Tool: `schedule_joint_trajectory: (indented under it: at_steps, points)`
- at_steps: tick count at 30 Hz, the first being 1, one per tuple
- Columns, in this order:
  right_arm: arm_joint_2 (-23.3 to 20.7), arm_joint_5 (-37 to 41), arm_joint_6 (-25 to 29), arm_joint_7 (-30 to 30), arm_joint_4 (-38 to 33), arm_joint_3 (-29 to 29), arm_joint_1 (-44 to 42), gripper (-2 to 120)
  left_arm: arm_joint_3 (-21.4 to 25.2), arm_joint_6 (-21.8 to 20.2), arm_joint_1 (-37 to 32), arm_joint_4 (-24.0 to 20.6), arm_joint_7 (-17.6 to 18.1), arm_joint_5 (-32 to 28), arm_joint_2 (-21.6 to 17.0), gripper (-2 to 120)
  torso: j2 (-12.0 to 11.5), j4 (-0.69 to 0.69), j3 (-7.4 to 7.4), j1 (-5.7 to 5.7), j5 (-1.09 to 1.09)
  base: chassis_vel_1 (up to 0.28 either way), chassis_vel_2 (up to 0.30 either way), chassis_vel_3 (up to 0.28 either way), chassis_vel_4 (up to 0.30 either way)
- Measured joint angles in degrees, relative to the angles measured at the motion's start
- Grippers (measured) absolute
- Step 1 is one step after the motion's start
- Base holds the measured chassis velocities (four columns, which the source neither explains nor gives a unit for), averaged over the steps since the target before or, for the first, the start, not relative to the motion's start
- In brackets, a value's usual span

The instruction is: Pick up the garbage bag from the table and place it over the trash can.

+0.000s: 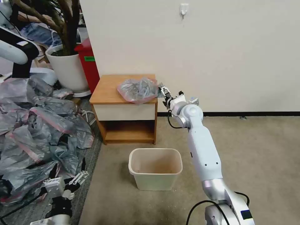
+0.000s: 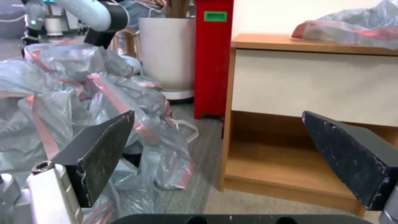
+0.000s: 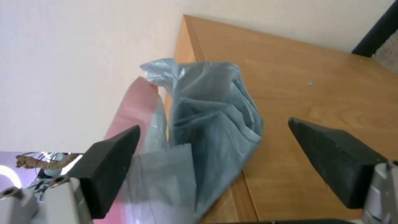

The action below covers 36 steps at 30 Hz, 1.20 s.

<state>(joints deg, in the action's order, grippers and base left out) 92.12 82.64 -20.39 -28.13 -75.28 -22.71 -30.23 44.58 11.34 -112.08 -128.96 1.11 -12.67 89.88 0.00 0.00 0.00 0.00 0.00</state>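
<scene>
The garbage bag [image 1: 137, 89] lies crumpled on the right front part of the desk [image 1: 107, 89], its pink rim hanging a little over the front edge above the white drawer front. The right tool [image 1: 163, 91] is level with the desk top just beside the bag's right side, its fingers [image 3: 110, 165] spread wide with the bag's folds showing between them but not clamped. On the floor in front of the desk stands the trash can [image 1: 155, 168], upright and apart from the desk. To the left lies a heap of bags [image 1: 37, 131] on the floor. The left tool [image 1: 67, 184] hangs low beside that heap, its fingers [image 2: 99, 152] wide apart and holding nothing.
</scene>
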Motion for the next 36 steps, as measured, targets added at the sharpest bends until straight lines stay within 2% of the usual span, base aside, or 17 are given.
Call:
schedule_joint_trajectory:
  at_steps: [7,10,12,14,16,18,20,22,28,31,36]
  points:
    - [0.0,-0.6,0.0,0.3,0.8,0.2,0.3,80,0.0,0.2,0.2,0.3,0.0,0.0,-0.1,100,0.0,0.00,0.00,0.00,0.00,0.000,0.000,0.000,0.000]
    - [0.0,-1.0,0.0,0.7,1.2,0.3,0.5,66,0.0,0.3,0.3,0.6,0.0,0.1,-0.2,100,0.0,0.00,0.00,0.00,0.00,0.000,0.000,0.000,0.000]
    - [0.0,-1.1,0.0,0.9,1.3,0.4,0.5,63,0.0,0.3,0.4,0.7,0.0,0.1,-0.2,100,0.0,0.00,0.00,0.00,0.00,0.000,0.000,0.000,0.000]
    - [0.0,-1.3,0.0,1.2,1.5,0.6,0.7,51,0.0,0.5,0.4,0.9,0.0,0.1,-0.2,100,0.0,0.00,0.00,0.00,0.00,0.000,0.000,0.000,0.000]
    - [0.1,-1.3,0.0,1.2,1.6,0.6,0.8,50,0.1,0.5,0.4,0.9,0.0,0.1,-0.1,100,0.0,0.00,0.00,0.00,0.00,0.000,0.000,0.000,0.000]
    - [0.1,-1.4,0.0,1.3,1.7,0.8,1.2,37,0.2,0.6,0.4,1.0,0.1,0.2,-0.1,100,0.0,0.00,0.00,0.00,0.00,0.000,0.000,0.000,0.000]
    - [0.1,-1.4,0.0,1.3,1.7,0.9,1.2,34,0.3,0.6,0.4,1.0,0.1,0.2,-0.1,100,0.0,0.00,0.00,0.00,0.00,0.000,0.000,0.000,0.000]
    - [0.1,-1.5,0.0,1.3,1.8,0.9,1.4,25,0.4,0.6,0.5,1.0,0.1,0.2,-0.2,100,0.0,0.00,0.00,0.00,0.00,0.000,0.000,0.000,0.000]
    - [0.1,-1.9,0.2,1.5,1.9,1.0,1.5,19,0.9,0.6,0.5,1.1,0.2,0.1,-0.3,100,0.0,0.00,0.00,0.00,0.00,0.000,0.000,0.000,0.000]
    - [0.1,-2.2,0.4,1.6,2.0,1.0,1.5,10,0.9,0.6,0.5,1.3,0.2,0.1,-0.3,100,0.0,0.00,0.00,0.00,0.00,0.000,0.000,0.000,0.000]
    - [0.0,-2.3,0.6,1.6,1.3,1.0,1.0,0,0.9,0.8,0.6,1.9,0.3,0.1,-0.3,100,0.0,0.00,0.00,0.00,0.00,0.000,0.000,0.000,0.000]
